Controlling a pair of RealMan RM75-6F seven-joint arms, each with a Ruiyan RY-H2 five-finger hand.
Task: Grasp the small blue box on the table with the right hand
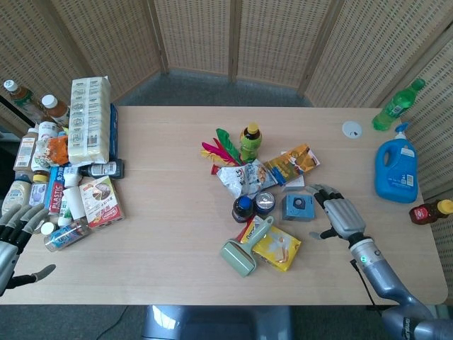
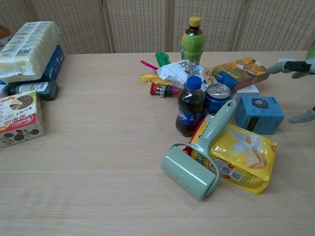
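Note:
The small blue box (image 1: 298,207) (image 2: 259,113) lies flat near the table's middle, a dark round mark on its top. My right hand (image 1: 338,214) hovers just to the right of it, fingers spread and nothing in them; its fingertips (image 2: 290,66) enter the chest view at the right edge, above and beside the box. My left hand (image 1: 15,242) hangs open off the table's front left corner.
Left of the box stand a blue can (image 1: 264,202) and a dark cola bottle (image 1: 243,209). In front lie a yellow snack bag (image 1: 277,247) and a green lint roller (image 1: 244,249). An orange-blue carton (image 1: 292,162) sits behind. A blue detergent jug (image 1: 396,171) stands far right.

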